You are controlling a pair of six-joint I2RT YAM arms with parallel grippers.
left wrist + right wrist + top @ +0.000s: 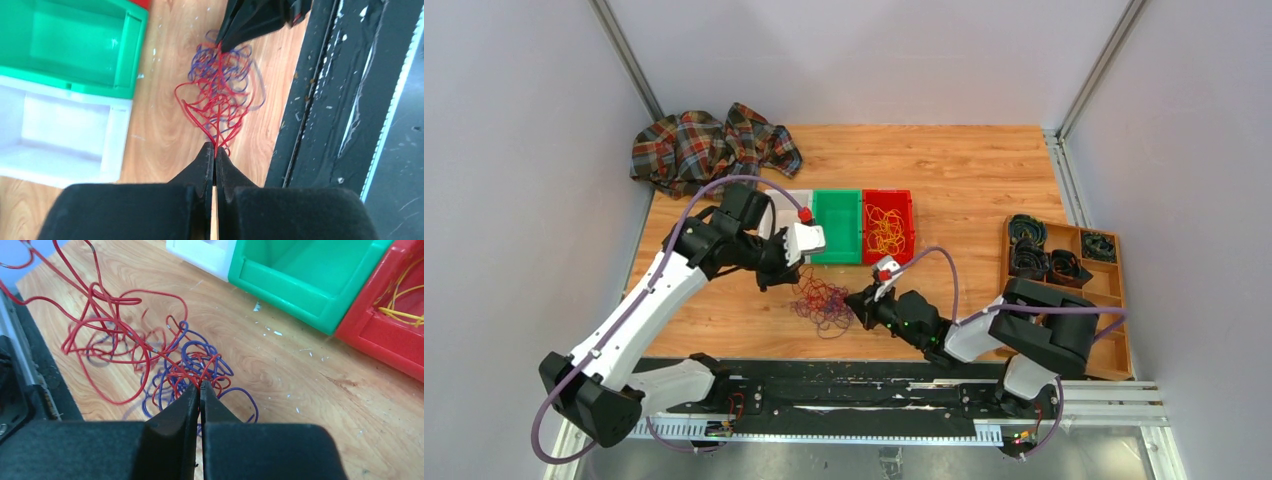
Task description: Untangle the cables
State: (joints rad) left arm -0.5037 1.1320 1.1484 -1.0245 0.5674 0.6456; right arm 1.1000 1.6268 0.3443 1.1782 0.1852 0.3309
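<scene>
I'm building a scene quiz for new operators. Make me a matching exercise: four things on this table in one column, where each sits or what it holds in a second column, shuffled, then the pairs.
1. red plastic bin
2. wooden compartment tray
3. crumpled plaid cloth
4. tangle of red and purple thin cables

a. far left corner of the wooden table
b. holds yellow thin cables
c. pinched between left gripper and right gripper
d. holds black coiled rings

Pairs: 1-b, 2-d, 3-a, 4-c
</scene>
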